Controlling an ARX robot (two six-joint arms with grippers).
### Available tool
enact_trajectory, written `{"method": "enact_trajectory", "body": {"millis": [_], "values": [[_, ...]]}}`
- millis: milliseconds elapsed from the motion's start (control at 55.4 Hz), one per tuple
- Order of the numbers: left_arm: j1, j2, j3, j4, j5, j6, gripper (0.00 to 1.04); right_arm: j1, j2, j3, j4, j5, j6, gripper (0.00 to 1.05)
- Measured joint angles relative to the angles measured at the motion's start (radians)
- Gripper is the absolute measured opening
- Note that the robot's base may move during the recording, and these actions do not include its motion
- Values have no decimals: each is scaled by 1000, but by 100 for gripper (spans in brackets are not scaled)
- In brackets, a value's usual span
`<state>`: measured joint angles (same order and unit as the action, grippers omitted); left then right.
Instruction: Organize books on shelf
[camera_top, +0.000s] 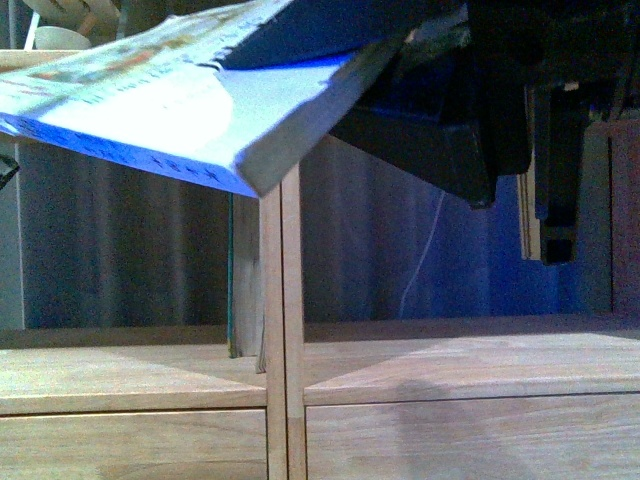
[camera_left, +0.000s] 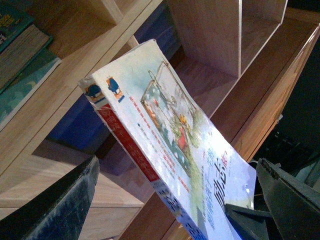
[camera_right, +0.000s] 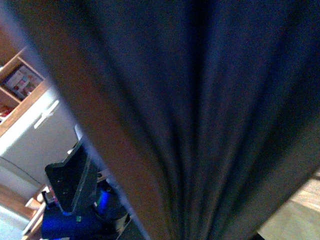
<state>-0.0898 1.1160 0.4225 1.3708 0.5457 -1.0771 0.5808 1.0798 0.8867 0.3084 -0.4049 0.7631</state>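
The book (camera_top: 150, 90) hung tilted near the shelf (camera_top: 285, 400), not yet in, its right end clamped in the right gripper (camera_top: 415, 45); the left gripper (camera_left: 175, 165) gaped empty (a teal book (camera_top: 233, 280) already stood shelved).

Left gripper (camera_left: 177, 165) jaws stand wide apart, dark fingers (camera_left: 65, 210) either side of a thin paperback (camera_left: 170, 135). The paperback runs from between the fingers out toward the light-wood shelf (camera_left: 210, 35), tilted, with its far end hanging in the air in front of a compartment. Pale cover with a cartoon picture and Chinese characters, red-marked spine (camera_left: 127, 142), corner worn. There's a clear gap between the spine and one finger. At the other finger, can't tell if it touches. Books with teal covers stand in another compartment. Shelf back is open, blue behind it.
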Motion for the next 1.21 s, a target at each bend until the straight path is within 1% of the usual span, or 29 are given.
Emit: {"method": "enact_trajectory", "body": {"millis": [180, 289, 361, 415, 433, 487, 505, 631, 649, 739, 758, 776, 830, 902, 1154, 1208], "values": [[-3, 1, 5, 2, -11, -4, 97, 26, -10, -10, 0, -7, 8, 7], [-6, 3, 6, 2, -15, -9, 84, 41, -13, -21, 0, -10, 27, 7], [-6, 6, 8, 5, -15, -12, 73, 53, -13, -27, 0, -10, 32, 7], [-6, 6, 9, 6, -16, -14, 68, 60, -13, -29, -1, -9, 34, 7], [-7, 6, 10, 7, -16, -17, 65, 64, -13, -29, -2, -10, 34, 7], [-7, 6, 10, 10, -18, -21, 59, 69, -13, -29, -3, -10, 33, 7], [-8, 6, 11, 11, -19, -21, 56, 72, -13, -29, -4, -10, 33, 7], [-9, 6, 11, 13, -18, -25, 42, 76, -13, -29, -4, -10, 33, 7], [-10, 6, 11, 14, -18, -26, 38, 76, -13, -29, -4, -10, 33, 7], [-10, 6, 11, 15, -18, -29, 30, 76, -13, -29, -5, -7, 30, 7], [-10, 6, 11, 16, -18, -30, 26, 76, -13, -29, -5, -6, 29, 7], [-10, 6, 11, 16, -18, -31, 25, 76, -13, -29, -6, -6, 28, 7], [-11, 5, 11, 20, -16, -49, 15, 76, -13, -29, -14, 3, 25, 7], [-11, -1, 13, 23, -14, -82, 8, 75, -11, -29, -17, 5, 22, 7], [-11, -13, 19, -5, -19, -92, 7, 74, -11, -29, -16, 14, 14, 8], [-10, -17, 20, -12, -22, -85, 7, 65, -8, -28, -20, 28, 6, 19]]}}
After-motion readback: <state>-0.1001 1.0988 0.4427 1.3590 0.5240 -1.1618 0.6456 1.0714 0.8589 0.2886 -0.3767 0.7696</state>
